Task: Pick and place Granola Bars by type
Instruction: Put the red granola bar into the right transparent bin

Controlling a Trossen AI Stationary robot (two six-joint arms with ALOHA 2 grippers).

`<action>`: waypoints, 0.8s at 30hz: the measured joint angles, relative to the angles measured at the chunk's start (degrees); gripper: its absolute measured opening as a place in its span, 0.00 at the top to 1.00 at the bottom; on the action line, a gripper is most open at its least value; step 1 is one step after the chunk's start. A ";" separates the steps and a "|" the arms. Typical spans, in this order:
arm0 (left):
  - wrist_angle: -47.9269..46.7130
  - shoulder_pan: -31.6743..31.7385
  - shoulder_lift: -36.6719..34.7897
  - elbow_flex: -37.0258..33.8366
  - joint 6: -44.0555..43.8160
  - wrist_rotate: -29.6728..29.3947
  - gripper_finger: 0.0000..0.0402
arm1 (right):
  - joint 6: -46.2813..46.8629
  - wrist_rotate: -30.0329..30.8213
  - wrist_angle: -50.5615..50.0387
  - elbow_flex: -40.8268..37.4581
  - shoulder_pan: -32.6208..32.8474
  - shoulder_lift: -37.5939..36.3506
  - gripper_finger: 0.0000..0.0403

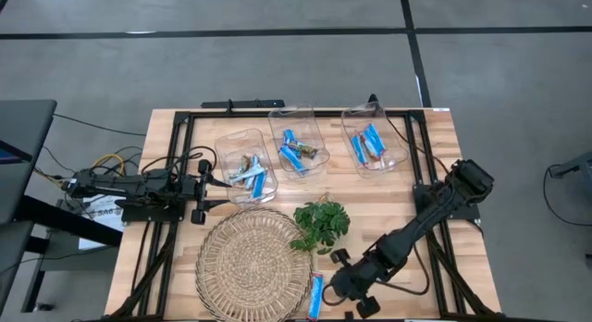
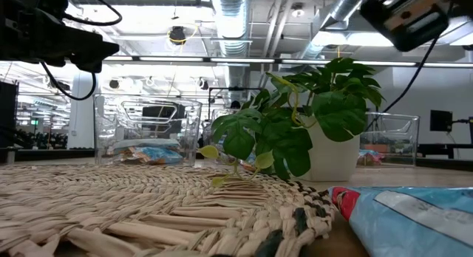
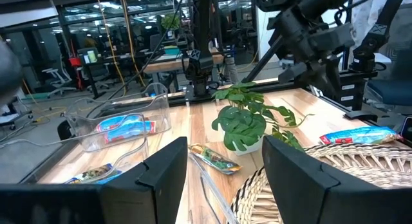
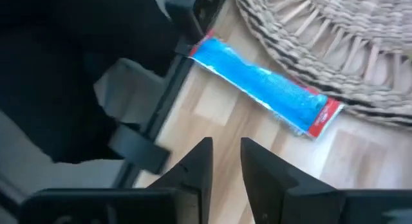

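One blue granola bar with red ends [image 4: 264, 85] lies flat on the wood at the table's near edge [image 1: 316, 297], beside the woven mat [image 1: 254, 262]. It also fills the low view's near right corner [image 2: 414, 213]. My right gripper [image 4: 226, 156] hovers just right of the bar [image 1: 340, 287], slanting down, its fingers a narrow gap apart with nothing between them. More bars lie in three clear bins at the far side: left [image 1: 245, 160], middle [image 1: 298, 142], right [image 1: 372, 142]. My left gripper [image 3: 225, 179] waits open at the table's left [image 1: 199, 194].
A small potted leafy plant [image 1: 321, 224] stands between the mat and the bins. A black frame rail [image 4: 161, 114] runs along the near edge next to the bar. Bare wood lies to the right of the plant.
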 joint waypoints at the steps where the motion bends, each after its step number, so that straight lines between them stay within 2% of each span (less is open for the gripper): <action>1: 0.00 0.00 0.00 0.00 0.15 0.01 0.51 | -1.05 0.92 -0.07 0.00 0.11 0.22 0.81; 8: 0.00 -0.01 0.00 0.00 -0.25 0.01 0.51 | -9.25 7.53 1.22 0.82 0.23 2.54 0.64; 15: 0.01 -0.01 0.00 0.00 -0.21 0.02 0.51 | -17.65 13.76 -0.31 8.35 0.26 8.24 0.43; 19: 0.00 -0.01 -0.01 0.00 0.12 0.02 0.51 | -18.68 13.73 -4.16 12.17 0.58 10.77 0.39; 24: 0.00 0.00 0.00 0.00 -0.04 0.15 0.51 | -20.64 13.64 -10.12 16.56 1.13 13.97 0.43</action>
